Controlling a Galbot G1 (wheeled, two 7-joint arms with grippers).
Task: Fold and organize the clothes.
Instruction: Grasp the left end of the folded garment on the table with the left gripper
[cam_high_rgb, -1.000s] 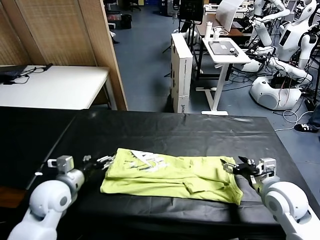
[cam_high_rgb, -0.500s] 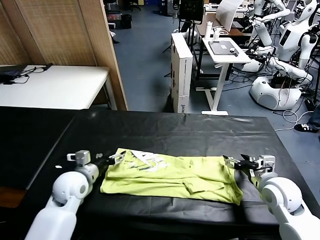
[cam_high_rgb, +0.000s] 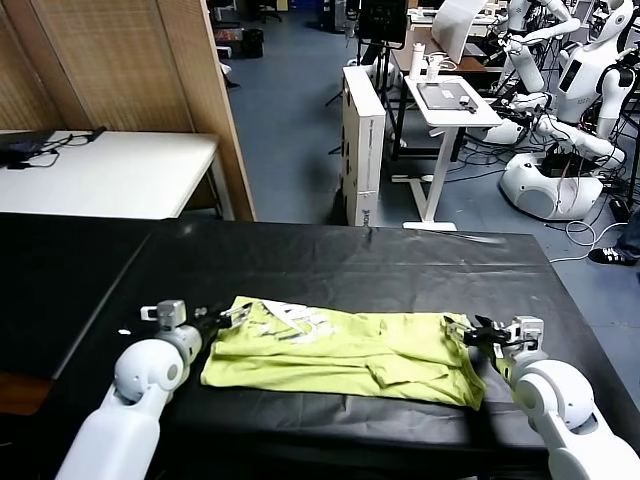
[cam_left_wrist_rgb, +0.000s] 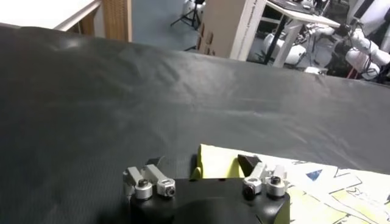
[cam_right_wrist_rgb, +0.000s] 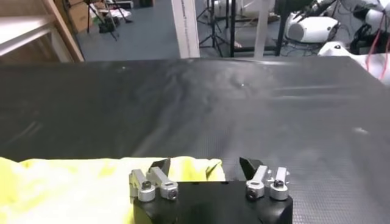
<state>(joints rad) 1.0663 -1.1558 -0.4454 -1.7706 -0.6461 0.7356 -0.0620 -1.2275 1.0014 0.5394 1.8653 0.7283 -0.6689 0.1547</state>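
On the black bench (cam_high_rgb: 330, 260), toward its near edge, the lime yellow-green T-shirt (cam_high_rgb: 345, 350) lies flat and loosely folded, its white-grey print (cam_high_rgb: 290, 320) facing up at the left end. At that end the left gripper (cam_high_rgb: 222, 318) sits low with its fingers spread wide astride the shirt's far corner. At the right end the right gripper (cam_high_rgb: 466, 332) sits low too, its fingers parted on either side of the shirt's far corner (cam_right_wrist_rgb: 198, 165), with no grip visible.

Yellow-green T-shirt (cam_high_rgb: 350, 348) on black table (cam_high_rgb: 330, 260)
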